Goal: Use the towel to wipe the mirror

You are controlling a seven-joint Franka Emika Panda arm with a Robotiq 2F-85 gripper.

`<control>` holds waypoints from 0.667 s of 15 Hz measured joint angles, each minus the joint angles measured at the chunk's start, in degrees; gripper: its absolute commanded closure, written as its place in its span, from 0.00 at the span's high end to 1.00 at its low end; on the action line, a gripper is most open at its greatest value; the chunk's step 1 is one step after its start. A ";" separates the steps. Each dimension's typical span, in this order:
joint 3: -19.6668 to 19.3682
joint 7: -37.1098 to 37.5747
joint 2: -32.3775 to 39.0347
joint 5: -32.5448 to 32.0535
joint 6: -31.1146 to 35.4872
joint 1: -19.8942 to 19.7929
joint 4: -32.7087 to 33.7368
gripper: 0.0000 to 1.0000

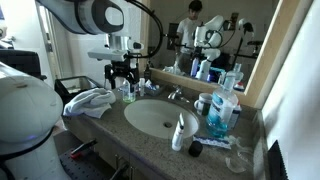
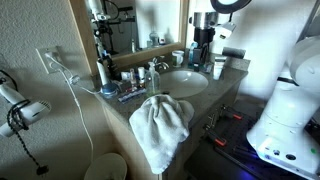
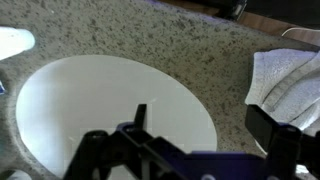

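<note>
End effector (image 1: 122,74), open and empty, hovers near towel (image 1: 90,101) at table (image 1: 112,121) edge, presumably for pickup.

**Soft daylight, clipped whites, a murky wrist foreground**

In an exterior view, light enters from the upper left, where the frame washes out, and the mirror (image 1: 235,35) repeats the bright room. The speckled countertop (image 1: 110,122) is evenly lit, with only faint shadows. In the wrist view the white sink (image 3: 90,100) nearly clips, while the gripper (image 3: 185,150) sits dark and out of focus. All the views are coarse and soft.
</note>
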 measured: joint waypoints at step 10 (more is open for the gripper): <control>5.86 -0.01 8.50 10.01 8.51 10.67 0.04 1.00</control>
